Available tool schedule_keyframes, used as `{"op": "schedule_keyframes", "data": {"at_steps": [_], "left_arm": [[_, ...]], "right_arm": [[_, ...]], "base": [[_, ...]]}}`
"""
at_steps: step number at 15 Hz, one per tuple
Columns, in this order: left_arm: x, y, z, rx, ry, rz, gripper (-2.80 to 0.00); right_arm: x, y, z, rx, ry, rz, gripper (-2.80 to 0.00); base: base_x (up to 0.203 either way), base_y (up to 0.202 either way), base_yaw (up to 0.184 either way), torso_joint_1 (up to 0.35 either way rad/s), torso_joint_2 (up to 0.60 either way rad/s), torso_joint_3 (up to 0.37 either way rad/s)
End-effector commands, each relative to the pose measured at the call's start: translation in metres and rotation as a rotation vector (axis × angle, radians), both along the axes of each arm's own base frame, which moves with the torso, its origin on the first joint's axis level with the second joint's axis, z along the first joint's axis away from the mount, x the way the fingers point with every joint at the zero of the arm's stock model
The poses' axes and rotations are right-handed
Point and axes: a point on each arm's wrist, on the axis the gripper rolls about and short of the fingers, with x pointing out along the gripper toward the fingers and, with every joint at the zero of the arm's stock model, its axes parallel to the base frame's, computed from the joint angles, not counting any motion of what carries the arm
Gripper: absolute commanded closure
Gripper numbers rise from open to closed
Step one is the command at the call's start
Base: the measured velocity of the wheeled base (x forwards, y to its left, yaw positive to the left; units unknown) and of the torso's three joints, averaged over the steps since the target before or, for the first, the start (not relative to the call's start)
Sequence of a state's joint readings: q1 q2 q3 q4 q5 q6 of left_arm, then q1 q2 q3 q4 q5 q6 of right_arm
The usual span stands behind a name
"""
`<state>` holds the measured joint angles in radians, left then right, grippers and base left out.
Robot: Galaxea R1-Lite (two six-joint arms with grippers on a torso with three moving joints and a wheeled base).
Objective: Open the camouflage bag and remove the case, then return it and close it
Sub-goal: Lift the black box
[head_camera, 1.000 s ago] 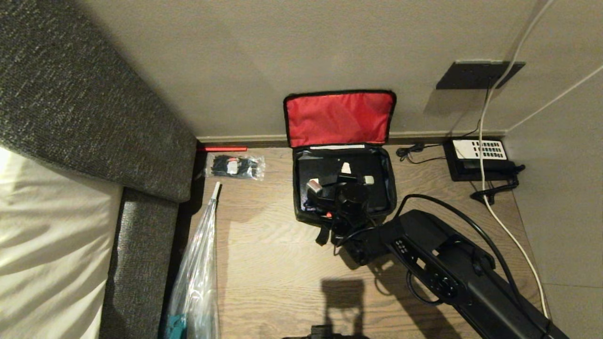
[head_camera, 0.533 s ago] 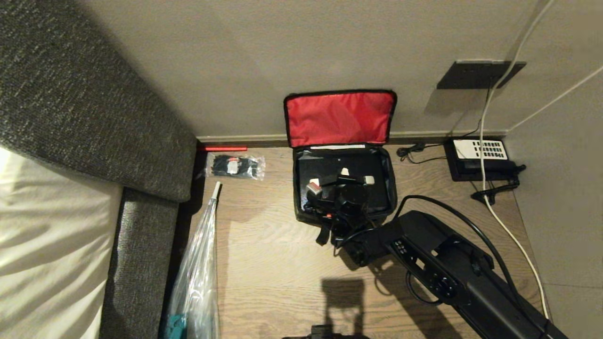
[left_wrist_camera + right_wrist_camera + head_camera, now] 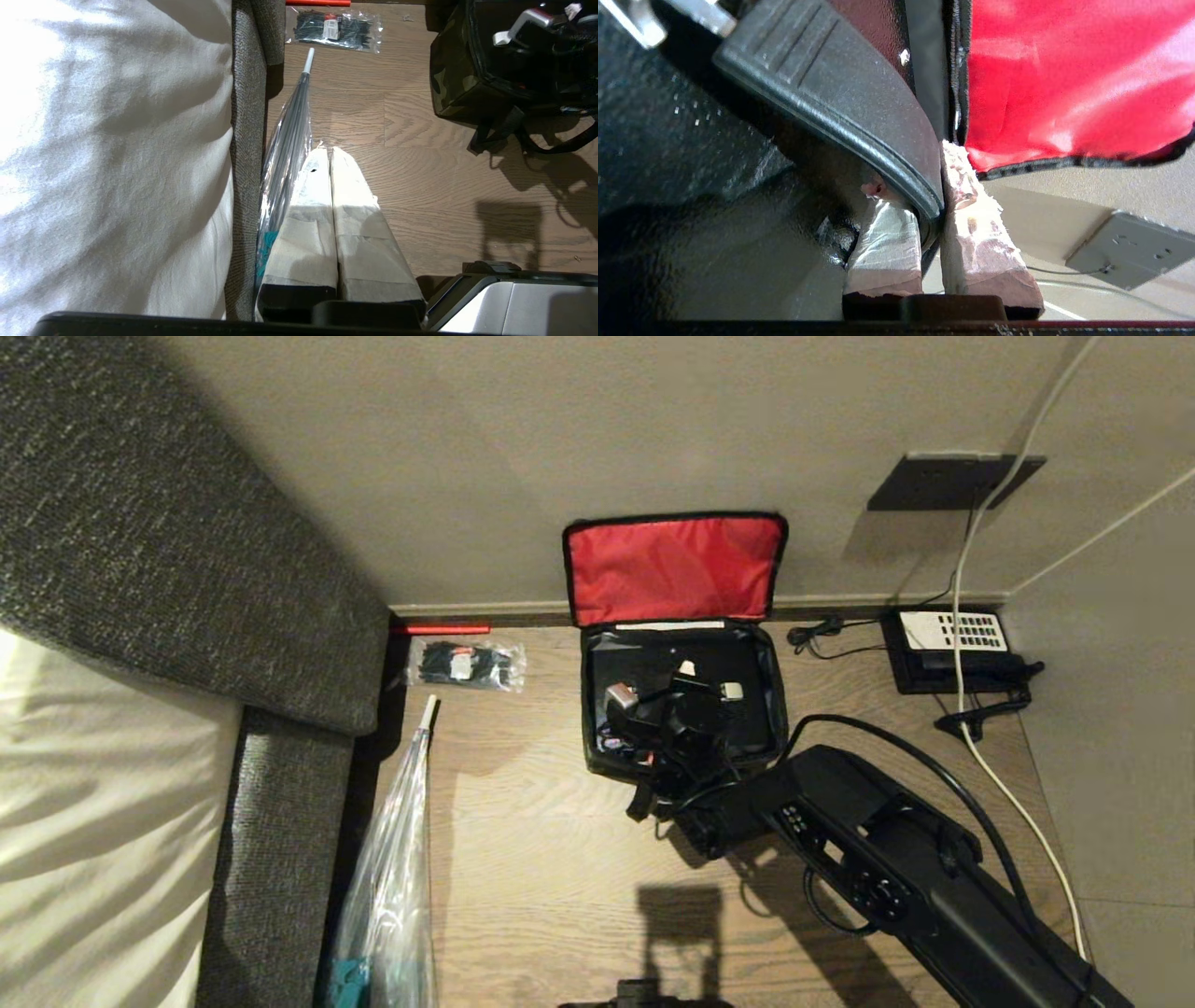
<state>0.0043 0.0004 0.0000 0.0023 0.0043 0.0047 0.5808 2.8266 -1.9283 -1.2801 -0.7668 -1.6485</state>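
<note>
The black handle [image 3: 840, 93] of the case [image 3: 644, 667] is pinched between the right gripper [image 3: 931, 219] fingers, inside the open camouflage bag [image 3: 770, 709]. The red-lined lid [image 3: 672, 569] is propped just beyond the fingertips. The left gripper [image 3: 331, 158] fingers are pressed together over bare floor [image 3: 420, 186].

Camouflage bag [image 3: 597, 761] cloth, red lining satiny; case [image 3: 653, 663] glossy black; wood-grain floor [image 3: 541, 859].
</note>
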Motion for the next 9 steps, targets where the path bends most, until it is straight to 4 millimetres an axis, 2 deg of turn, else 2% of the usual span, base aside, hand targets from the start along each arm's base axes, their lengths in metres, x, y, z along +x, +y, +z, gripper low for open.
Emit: {"op": "schedule_keyframes", "data": {"at_steps": [1, 2, 5, 9], "left_arm": [[0.0, 0.0, -0.001, 0.0, 0.0, 0.001, 0.0], [0.0, 0.0, -0.001, 0.0, 0.0, 0.002, 0.0], [0.0, 0.0, -0.001, 0.0, 0.0, 0.001, 0.0], [0.0, 0.0, -0.001, 0.0, 0.0, 0.001, 0.0]], "right_arm": [[-0.011, 0.001, 0.052, 0.035, -0.067, 0.003, 0.0], [-0.019, 0.003, 0.068, 0.029, -0.07, 0.012, 0.0], [-0.05, 0.016, 0.092, 0.016, -0.06, 0.062, 0.0], [-0.074, 0.02, 0.105, 0.001, -0.042, 0.099, 0.0]], "base": [[0.0, 0.0, 0.0, 0.0, 0.0, 0.0], [0.0, 0.0, 0.0, 0.0, 0.0, 0.0], [0.0, 0.0, 0.0, 0.0, 0.0, 0.0], [0.0, 0.0, 0.0, 0.0, 0.0, 0.0]]}}
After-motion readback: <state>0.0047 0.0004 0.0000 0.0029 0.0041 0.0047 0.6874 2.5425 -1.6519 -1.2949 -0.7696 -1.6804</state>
